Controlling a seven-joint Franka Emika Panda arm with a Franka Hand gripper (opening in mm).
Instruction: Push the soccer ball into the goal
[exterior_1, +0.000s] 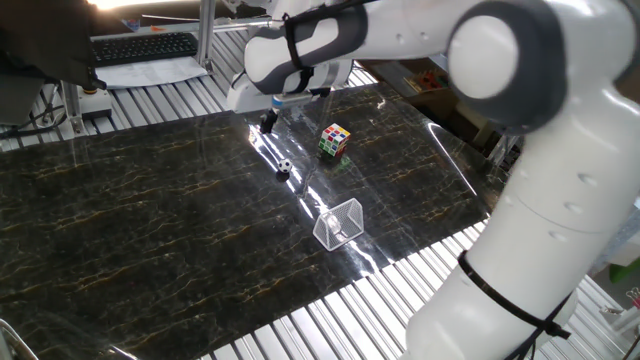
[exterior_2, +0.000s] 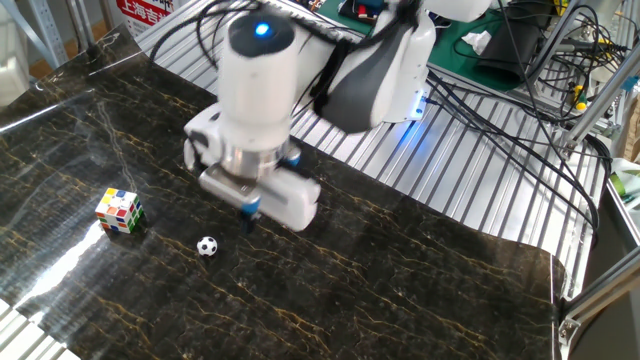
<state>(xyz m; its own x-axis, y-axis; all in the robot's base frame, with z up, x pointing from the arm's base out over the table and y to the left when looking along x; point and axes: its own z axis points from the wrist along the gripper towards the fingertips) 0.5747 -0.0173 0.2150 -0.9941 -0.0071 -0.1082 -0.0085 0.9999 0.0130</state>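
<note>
The soccer ball (exterior_1: 284, 168) (exterior_2: 207, 246) is a tiny black-and-white ball resting on the dark marble tabletop (exterior_1: 150, 220). The goal (exterior_1: 340, 222) is a small wire frame with netting, standing nearer the table's front edge in one fixed view. In the other fixed view the arm hides it. My gripper (exterior_1: 268, 122) (exterior_2: 249, 215) hangs well above the table on the side of the ball away from the goal, a short gap from it. Its fingers look shut with nothing between them.
A multicoloured Rubik's cube (exterior_1: 335, 140) (exterior_2: 119, 210) stands close beside the ball. A keyboard (exterior_1: 145, 46) lies beyond the table's back edge. The robot base (exterior_2: 400, 85) and cables (exterior_2: 520, 120) sit on the slatted metal surround.
</note>
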